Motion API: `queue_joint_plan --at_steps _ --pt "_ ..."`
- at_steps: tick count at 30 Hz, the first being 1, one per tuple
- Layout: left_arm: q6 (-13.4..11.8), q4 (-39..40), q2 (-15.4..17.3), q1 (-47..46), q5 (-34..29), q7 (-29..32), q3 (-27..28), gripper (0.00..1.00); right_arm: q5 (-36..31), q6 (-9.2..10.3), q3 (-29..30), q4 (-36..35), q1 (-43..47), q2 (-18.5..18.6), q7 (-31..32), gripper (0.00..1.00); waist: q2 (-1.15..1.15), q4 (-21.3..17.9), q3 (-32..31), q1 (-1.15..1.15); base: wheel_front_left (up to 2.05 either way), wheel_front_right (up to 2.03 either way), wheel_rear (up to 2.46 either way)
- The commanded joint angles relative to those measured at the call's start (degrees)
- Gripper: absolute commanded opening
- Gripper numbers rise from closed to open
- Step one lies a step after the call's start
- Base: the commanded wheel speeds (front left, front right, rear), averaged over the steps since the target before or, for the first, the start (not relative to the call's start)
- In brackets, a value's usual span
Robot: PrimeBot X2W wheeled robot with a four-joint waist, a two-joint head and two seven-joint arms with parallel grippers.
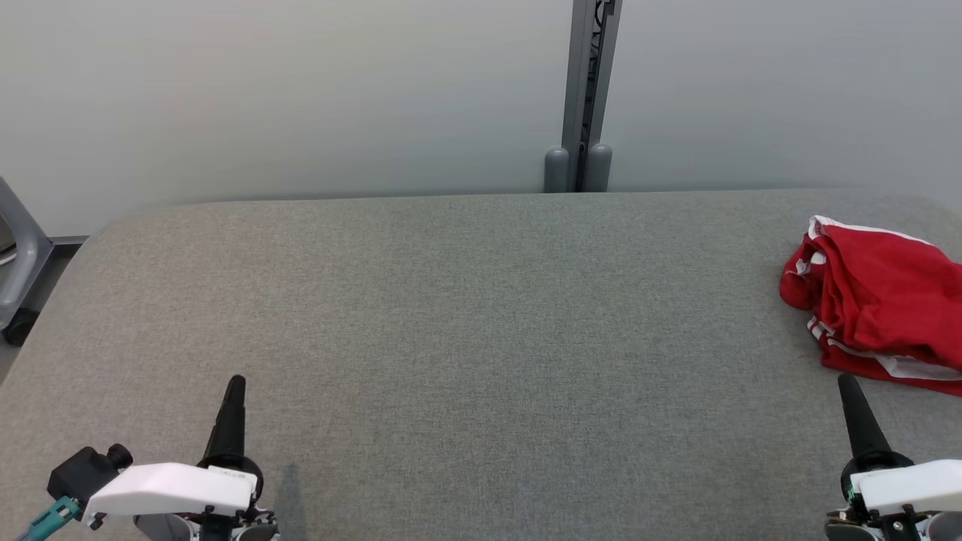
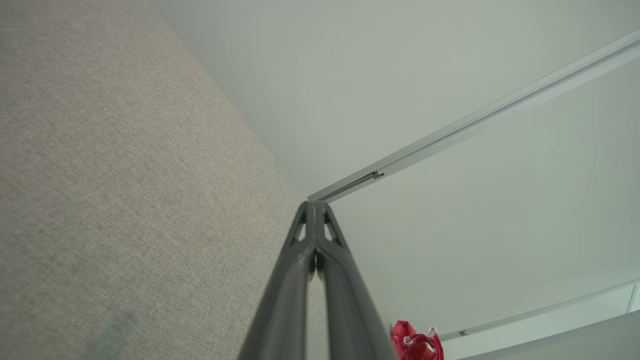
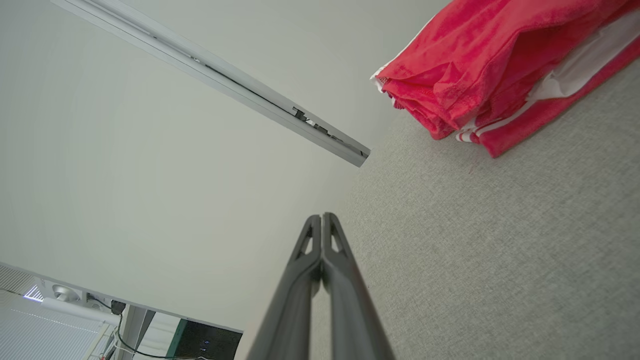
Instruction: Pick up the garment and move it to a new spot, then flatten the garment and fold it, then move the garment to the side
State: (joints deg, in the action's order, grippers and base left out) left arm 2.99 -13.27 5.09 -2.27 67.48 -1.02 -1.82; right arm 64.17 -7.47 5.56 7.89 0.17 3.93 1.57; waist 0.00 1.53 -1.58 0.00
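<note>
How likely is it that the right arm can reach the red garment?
Probably yes. The red garment lies crumpled on the grey table just ahead of the right pincer, nothing between them. The pincer is shut and must open first.

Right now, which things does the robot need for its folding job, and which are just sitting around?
For the job:
- red garment, bunched up at the table's right side
- grey table it lies on
- left gripper, shut, holding nothing
- right gripper, shut, holding nothing

Just there:
- metal post behind the table
- pale wall
- grey frame at the far left
</note>
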Motion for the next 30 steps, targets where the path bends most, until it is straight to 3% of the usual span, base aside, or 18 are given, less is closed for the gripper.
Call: queue_joint_plan --at_steps 1,30 --pt "0.66 0.44 0.26 -1.69 1.41 0.44 0.83 0.00 1.66 -0.03 0.34 -0.17 -1.51 0.24 0.31 0.00 0.00 -0.04 0.05 0.00 0.00 0.00 0.00" --pt "2.72 -0.19 -1.06 -3.17 13.70 4.19 4.88 0.00 15.54 -0.04 0.70 3.16 -4.30 -0.41 2.85 0.00 0.00 -0.71 0.83 0.00 0.00 0.00 0.00"
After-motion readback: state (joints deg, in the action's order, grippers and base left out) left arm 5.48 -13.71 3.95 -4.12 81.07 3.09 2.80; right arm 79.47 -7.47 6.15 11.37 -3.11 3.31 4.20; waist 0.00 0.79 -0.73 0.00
